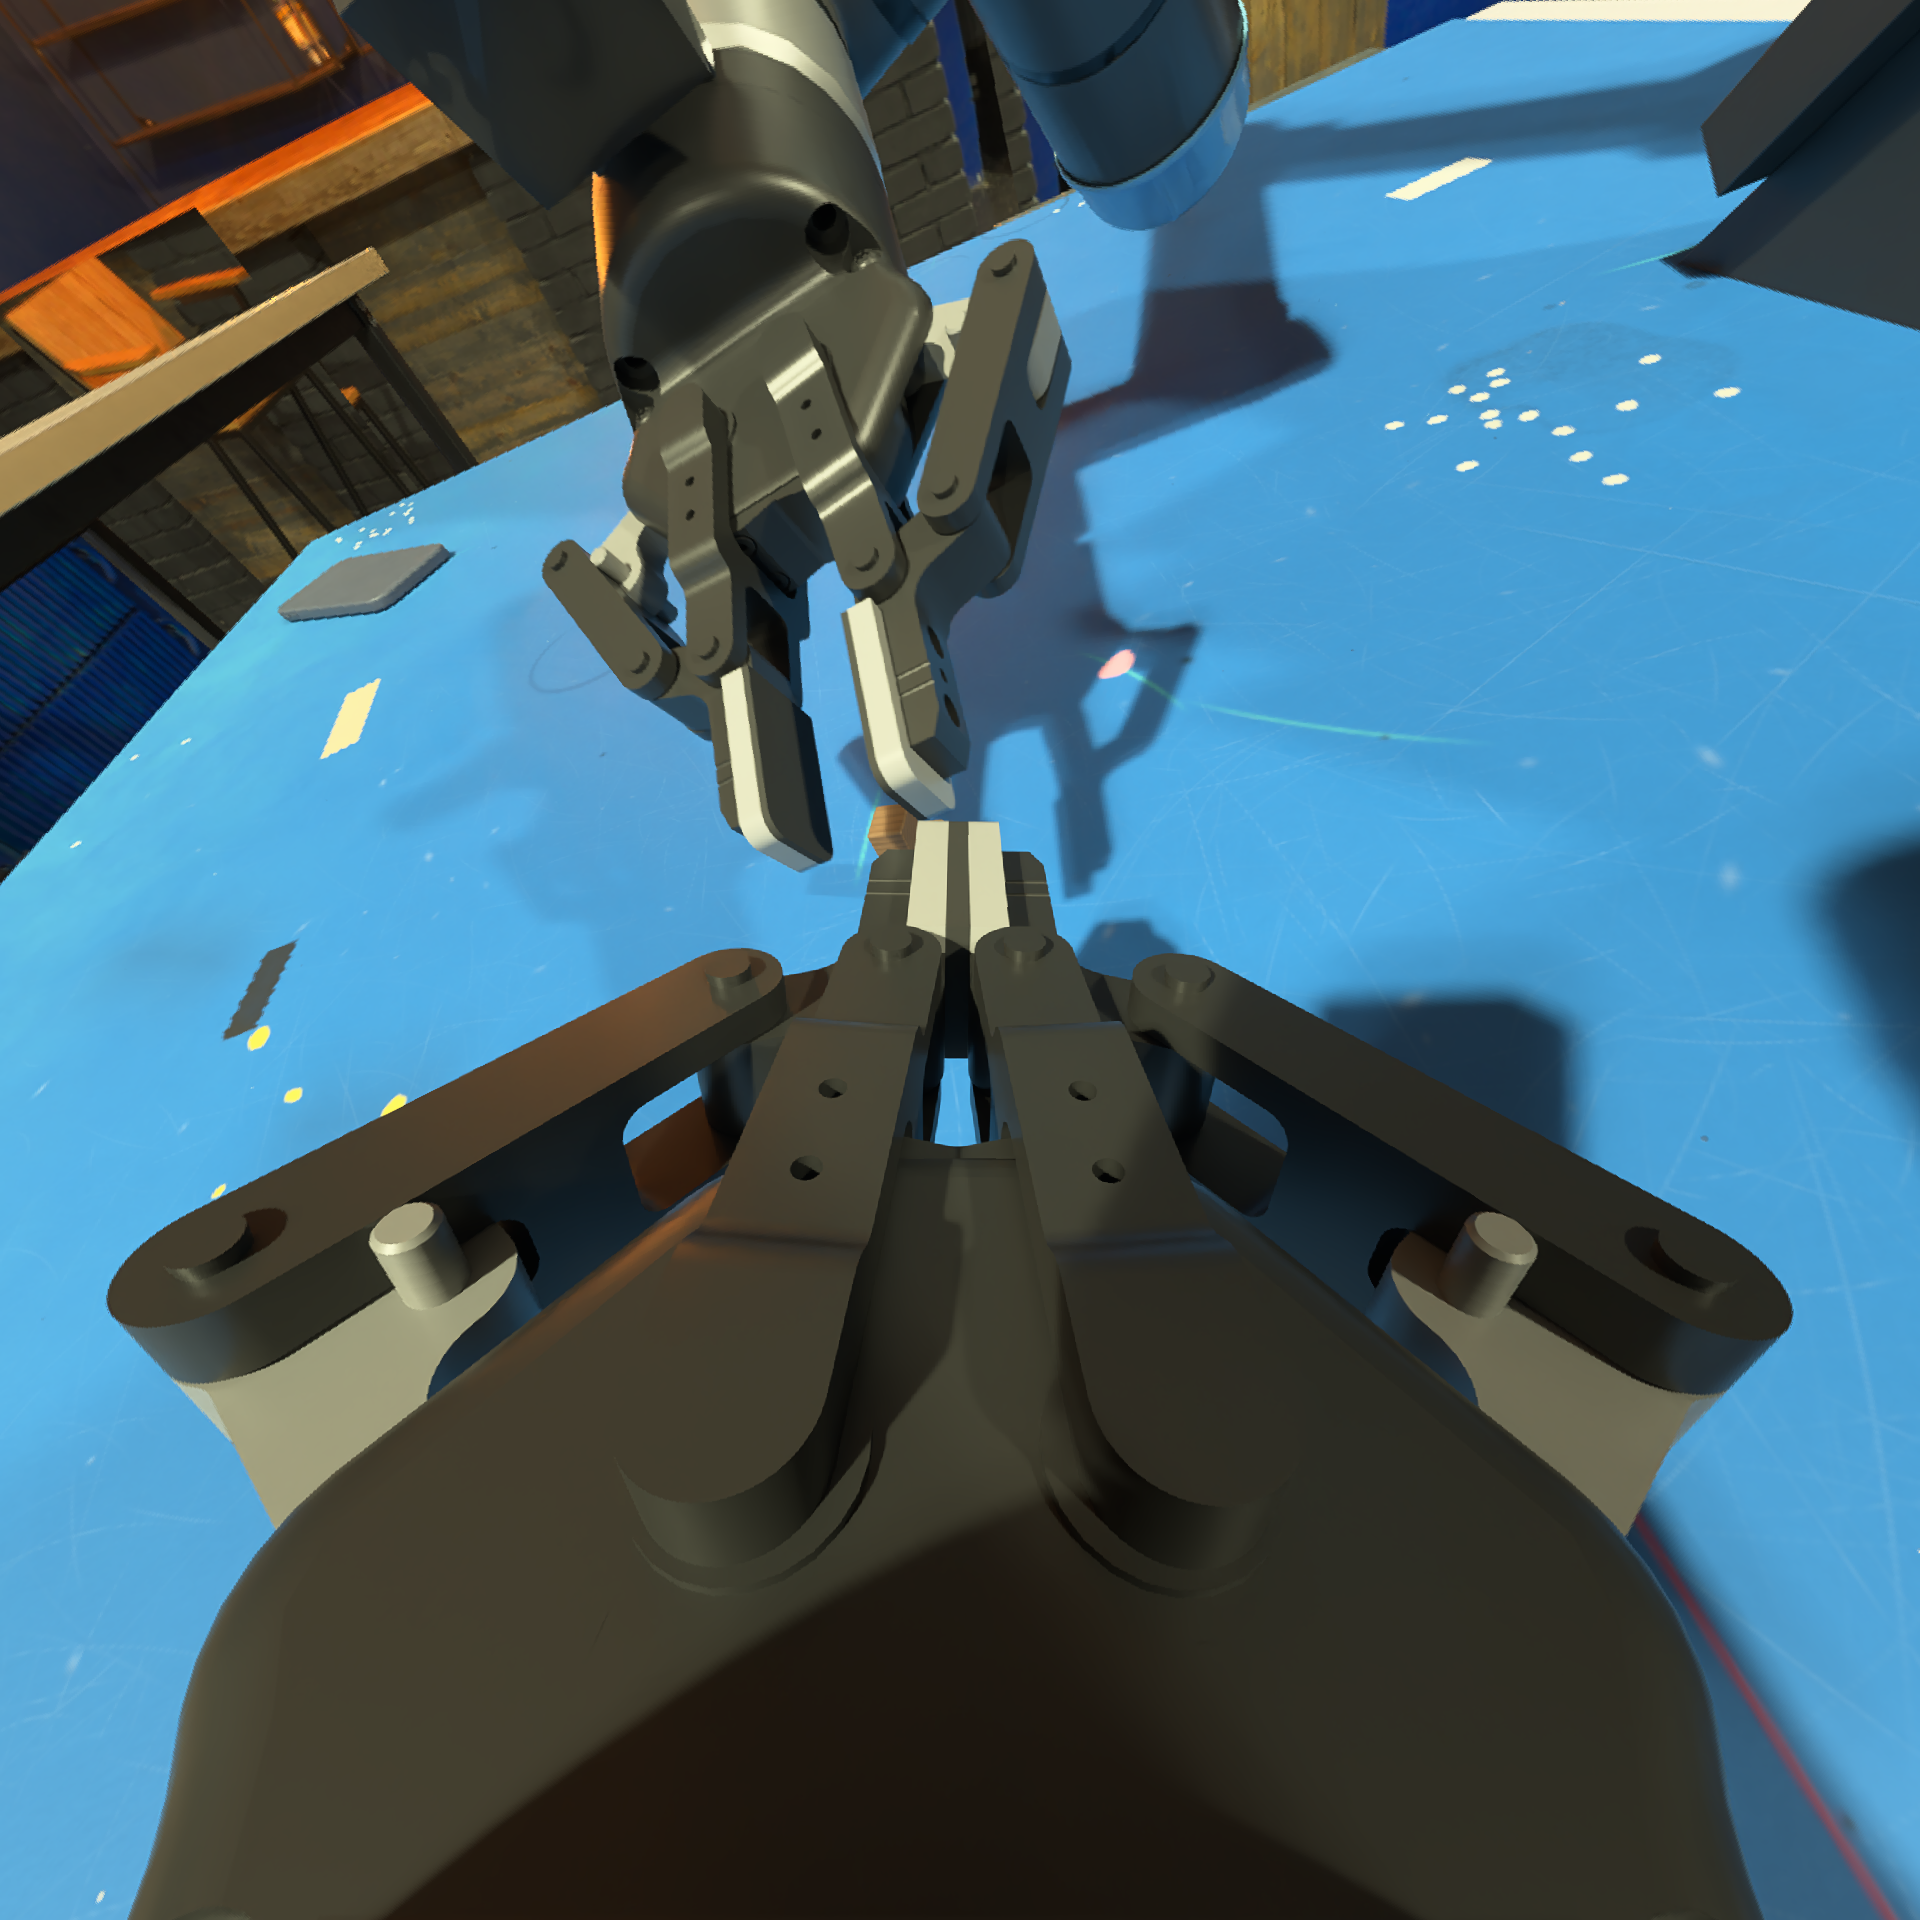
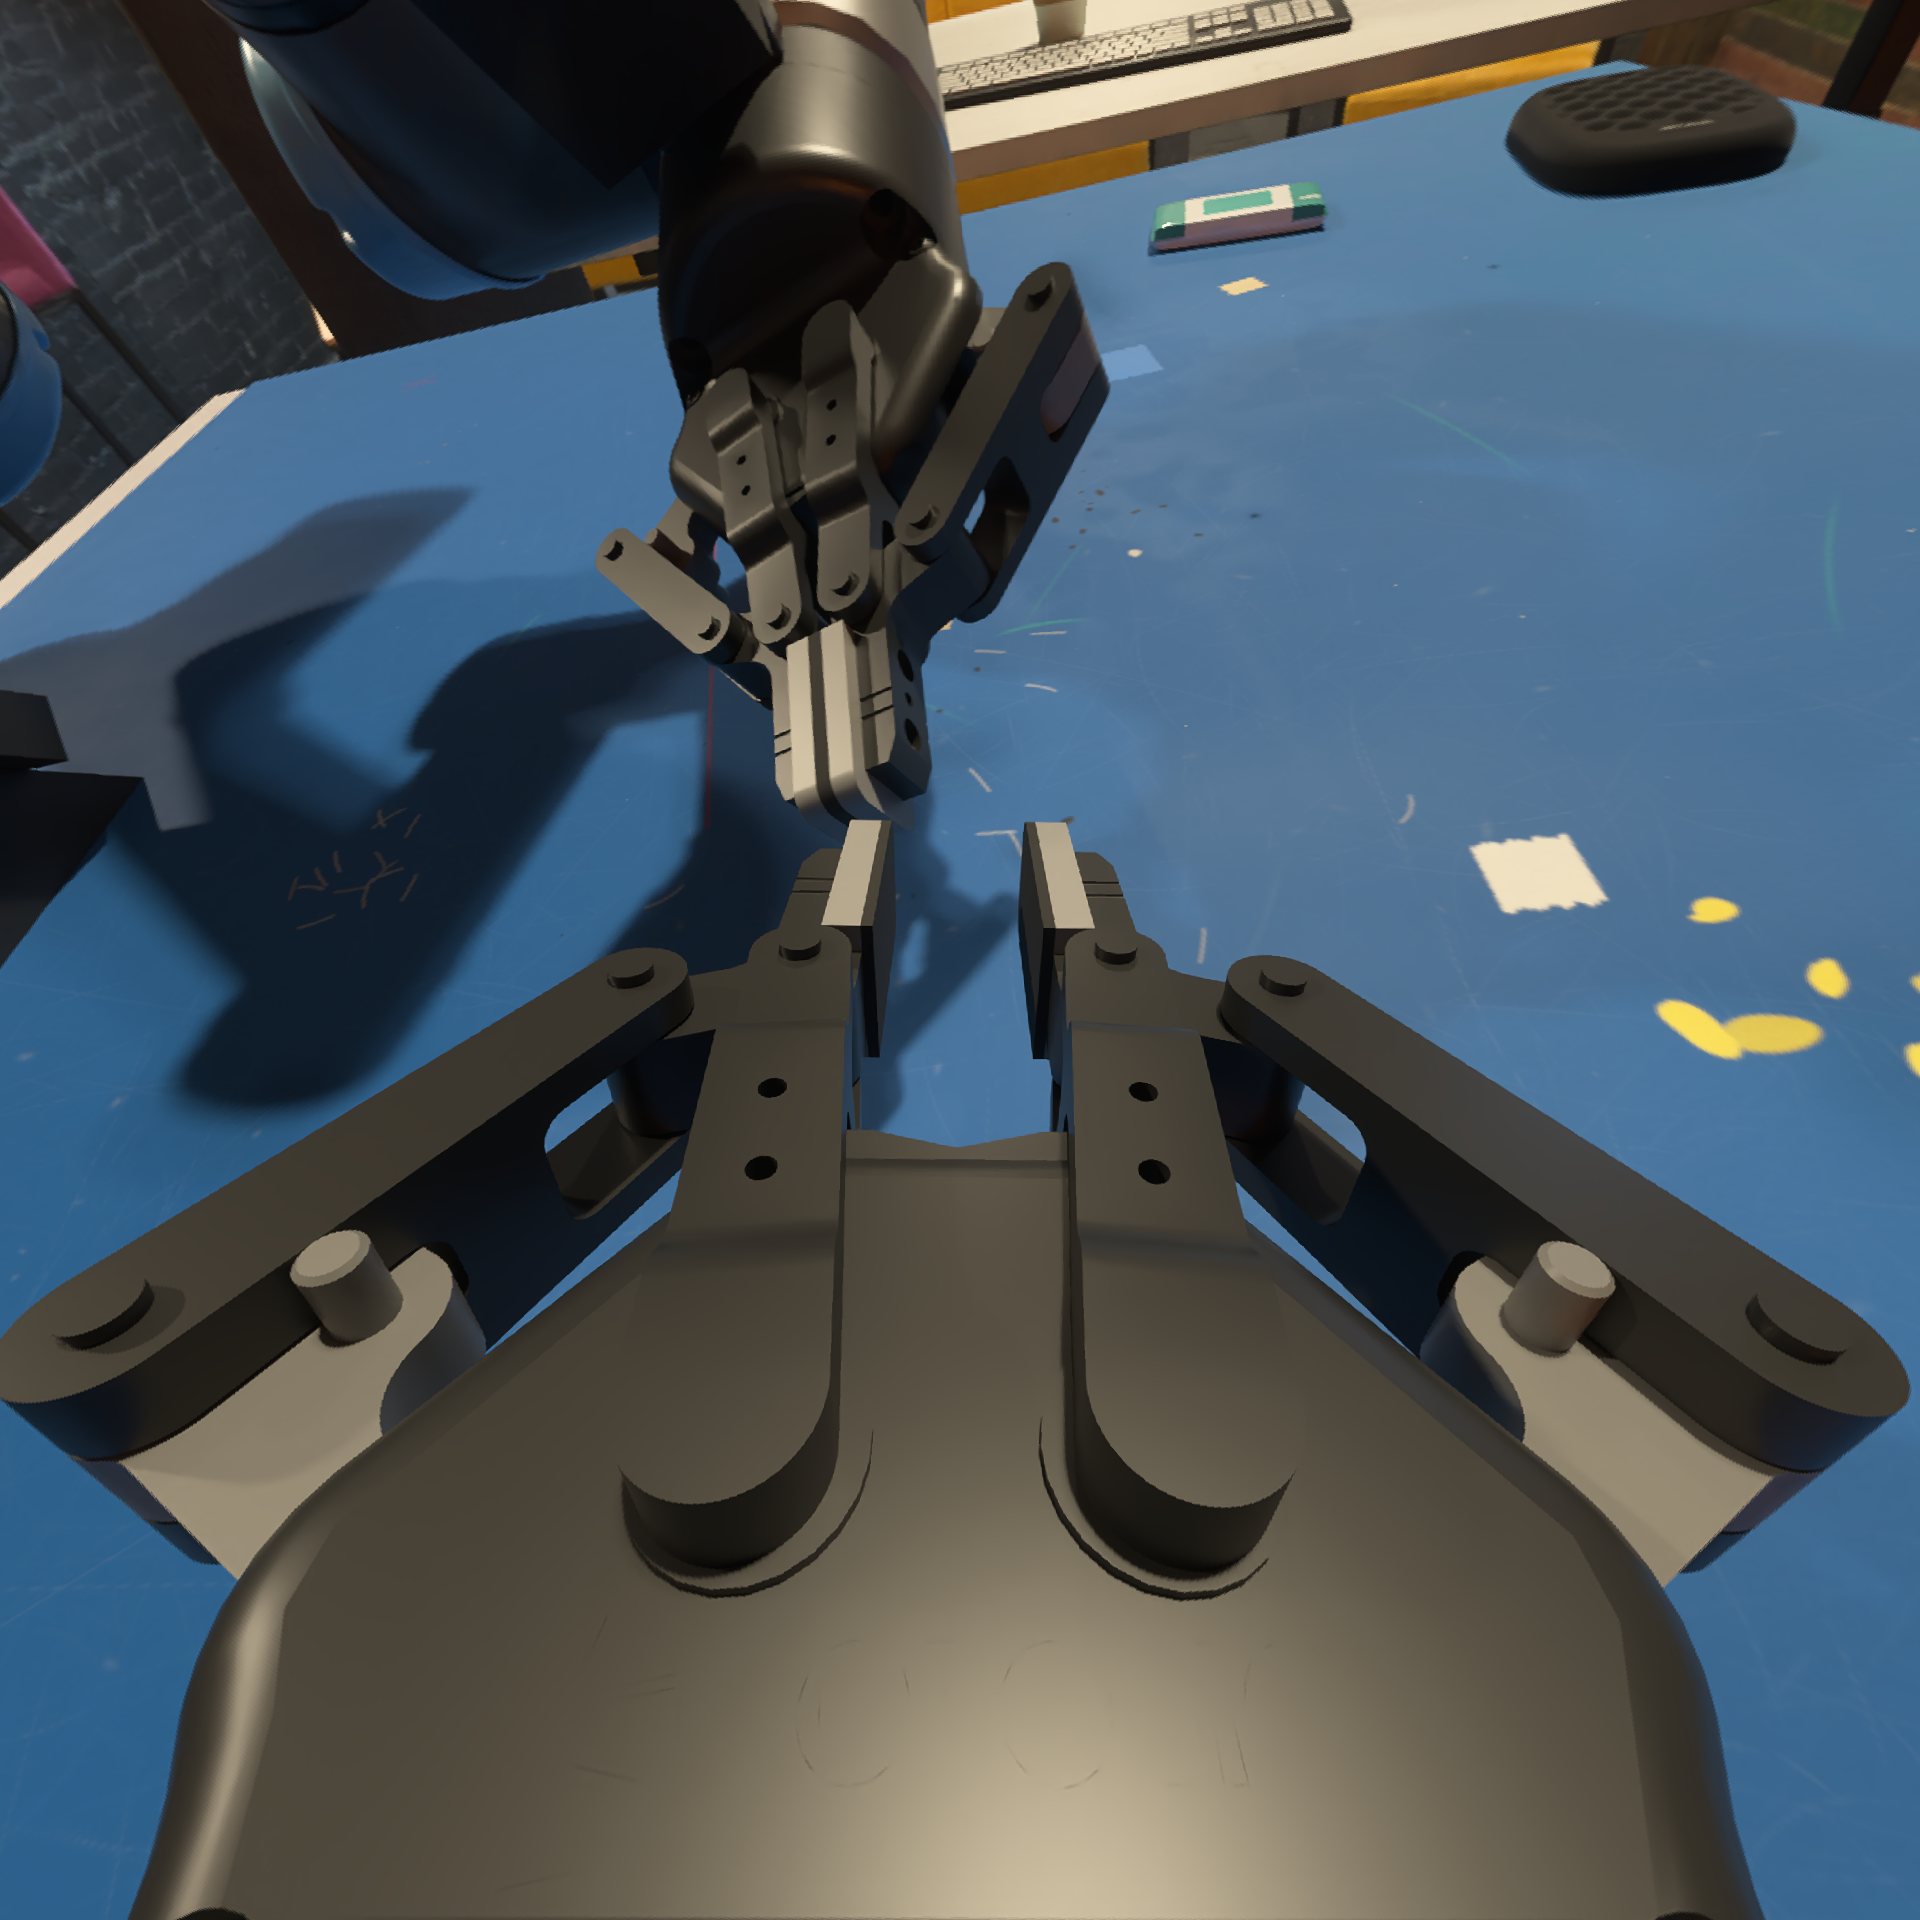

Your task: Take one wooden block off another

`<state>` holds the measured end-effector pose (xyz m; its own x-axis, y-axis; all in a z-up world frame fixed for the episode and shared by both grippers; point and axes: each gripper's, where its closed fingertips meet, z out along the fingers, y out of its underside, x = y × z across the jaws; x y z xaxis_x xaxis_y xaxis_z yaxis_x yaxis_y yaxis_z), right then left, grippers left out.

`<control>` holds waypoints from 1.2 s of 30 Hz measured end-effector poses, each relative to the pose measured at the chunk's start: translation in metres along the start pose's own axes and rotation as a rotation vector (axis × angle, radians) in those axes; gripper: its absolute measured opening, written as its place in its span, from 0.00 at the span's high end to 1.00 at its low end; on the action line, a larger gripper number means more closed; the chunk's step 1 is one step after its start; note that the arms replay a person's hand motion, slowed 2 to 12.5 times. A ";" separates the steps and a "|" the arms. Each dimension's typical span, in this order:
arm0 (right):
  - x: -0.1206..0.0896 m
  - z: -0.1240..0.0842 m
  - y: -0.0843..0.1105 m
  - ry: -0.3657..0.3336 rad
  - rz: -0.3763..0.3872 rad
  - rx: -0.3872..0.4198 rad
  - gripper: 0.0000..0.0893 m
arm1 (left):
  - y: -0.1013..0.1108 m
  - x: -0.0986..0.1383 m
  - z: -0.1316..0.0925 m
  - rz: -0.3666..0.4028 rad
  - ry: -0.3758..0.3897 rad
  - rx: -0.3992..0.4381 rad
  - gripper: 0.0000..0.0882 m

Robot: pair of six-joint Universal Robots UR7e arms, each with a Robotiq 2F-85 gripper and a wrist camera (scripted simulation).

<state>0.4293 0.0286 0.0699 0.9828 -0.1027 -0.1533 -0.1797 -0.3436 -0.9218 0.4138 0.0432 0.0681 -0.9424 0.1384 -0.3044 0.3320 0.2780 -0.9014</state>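
Wooden block (image 1: 886, 827), a small tan-brown piece, shows only as a sliver on the scuffed blue tabletop (image 1: 1455, 935) in the left wrist view, just beyond and slightly left of our left gripper (image 1: 956, 844). We cannot tell its long axis, nor whether a second block sits under it. Our left gripper has its pale pads pressed together, seemingly holding nothing. Our right gripper (image 2: 956, 844) faces it, its tips just beside the left's, jaws partly apart and empty, straddling bare table. We judge both equally near the block. We see no containers; a grey flat pad (image 1: 366, 582) lies well apart.
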 end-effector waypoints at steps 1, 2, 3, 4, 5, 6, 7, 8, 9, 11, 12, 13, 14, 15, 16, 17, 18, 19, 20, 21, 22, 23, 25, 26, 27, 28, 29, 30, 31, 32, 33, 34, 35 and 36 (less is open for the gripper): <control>0.002 -0.002 -0.001 0.008 -0.001 0.001 0.76 | 0.000 0.000 0.000 0.000 0.000 0.000 1.00; 0.004 -0.005 -0.001 0.019 -0.003 0.001 0.76 | 0.000 0.000 0.000 0.001 -0.001 0.000 1.00; 0.007 -0.008 -0.002 0.031 -0.004 0.002 0.76 | 0.000 0.000 0.000 0.001 -0.001 0.000 1.00; 0.009 -0.011 -0.003 0.041 -0.006 0.003 0.76 | 0.000 0.000 0.000 0.001 -0.003 -0.002 1.00; 0.010 -0.014 -0.004 0.050 -0.008 0.004 0.76 | 0.001 -0.001 0.000 0.001 -0.006 -0.004 1.00; 0.012 -0.017 -0.006 0.058 -0.009 0.004 0.77 | 0.001 -0.001 0.000 0.000 -0.009 -0.007 1.00; 0.013 -0.020 -0.006 0.065 -0.012 -0.003 0.77 | 0.001 -0.002 0.000 -0.001 -0.013 -0.010 1.00; 0.014 -0.023 -0.005 0.072 -0.015 -0.012 0.78 | 0.002 -0.003 0.000 -0.002 -0.017 -0.015 1.00; 0.014 -0.025 -0.004 0.078 -0.020 -0.025 0.78 | 0.003 -0.004 0.001 -0.004 -0.022 -0.020 1.00; 0.015 -0.028 0.000 0.095 -0.035 -0.069 0.78 | 0.004 -0.005 0.001 -0.007 -0.032 -0.029 1.00; 0.015 -0.030 0.002 0.103 -0.045 -0.096 0.78 | 0.005 -0.006 0.001 -0.009 -0.037 -0.033 1.00; 0.014 -0.031 0.005 0.108 -0.056 -0.127 0.78 | 0.005 -0.007 0.001 -0.011 -0.042 -0.036 1.00; 0.013 -0.031 0.009 0.110 -0.067 -0.159 0.78 | 0.006 -0.008 0.001 -0.012 -0.047 -0.038 1.00; 0.011 -0.031 0.013 0.110 -0.078 -0.194 0.78 | 0.006 -0.009 0.001 -0.014 -0.052 -0.040 1.00; 0.009 -0.031 0.018 0.110 -0.088 -0.237 0.78 | 0.007 -0.010 0.002 -0.016 -0.059 -0.043 1.00; 0.006 -0.031 0.024 0.111 -0.096 -0.282 0.78 | 0.007 -0.012 0.002 -0.019 -0.067 -0.045 1.00; 0.005 -0.032 0.029 0.113 -0.105 -0.329 0.77 | 0.007 -0.013 0.002 -0.021 -0.076 -0.047 1.00; 0.004 -0.033 0.035 0.124 -0.116 -0.378 0.76 | 0.008 -0.015 0.002 -0.023 -0.085 -0.051 1.00; 0.005 -0.035 0.039 0.142 -0.126 -0.425 0.75 | 0.009 -0.017 0.002 -0.025 -0.095 -0.054 1.00; 0.006 -0.038 0.044 0.160 -0.135 -0.470 0.74 | 0.009 -0.018 0.001 -0.026 -0.104 -0.058 1.00; 0.005 -0.040 0.047 0.176 -0.141 -0.511 0.74 | 0.010 -0.020 0.001 -0.028 -0.112 -0.062 1.00; 0.004 -0.042 0.050 0.190 -0.144 -0.546 0.74 | 0.011 -0.021 0.001 -0.029 -0.119 -0.065 1.00; 0.001 -0.045 0.055 0.208 -0.142 -0.600 0.74 | 0.012 -0.023 0.001 -0.031 -0.129 -0.070 1.00; -0.002 -0.046 0.056 0.210 -0.137 -0.616 0.73 | 0.012 -0.023 0.001 -0.032 -0.131 -0.071 1.00; -0.004 -0.047 0.057 0.212 -0.130 -0.627 0.73 | 0.012 -0.024 0.001 -0.033 -0.133 -0.071 1.00; -0.005 -0.047 0.057 0.217 -0.124 -0.631 0.73 | 0.012 -0.024 0.001 -0.035 -0.135 -0.071 1.00; -0.006 -0.047 0.056 0.222 -0.119 -0.630 0.73 | 0.012 -0.024 0.001 -0.036 -0.136 -0.070 1.00; -0.007 -0.047 0.055 0.228 -0.113 -0.627 0.73 | 0.012 -0.025 0.001 -0.038 -0.138 -0.069 1.00; -0.007 -0.047 0.055 0.236 -0.109 -0.626 0.73 | 0.012 -0.025 0.001 -0.039 -0.139 -0.068 1.00; -0.006 -0.047 0.055 0.244 -0.106 -0.625 0.73 | 0.012 -0.026 0.001 -0.041 -0.140 -0.068 1.00; -0.006 -0.047 0.056 0.253 -0.103 -0.627 0.73 | 0.012 -0.026 0.001 -0.042 -0.141 -0.068 1.00; -0.004 -0.048 0.057 0.268 -0.101 -0.634 0.74 | 0.012 -0.026 0.001 -0.043 -0.142 -0.069 1.00; -0.002 -0.050 0.059 0.285 -0.099 -0.645 0.74 | 0.012 -0.026 0.001 -0.043 -0.143 -0.070 1.00; 0.001 -0.052 0.061 0.303 -0.099 -0.656 0.74 | 0.012 -0.026 0.001 -0.043 -0.143 -0.072 1.00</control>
<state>0.4170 -0.0404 0.0324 0.9581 -0.2634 0.1126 -0.1722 -0.8438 -0.5083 0.4425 0.0418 0.0646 -0.9503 -0.0104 -0.3111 0.2882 0.3488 -0.8918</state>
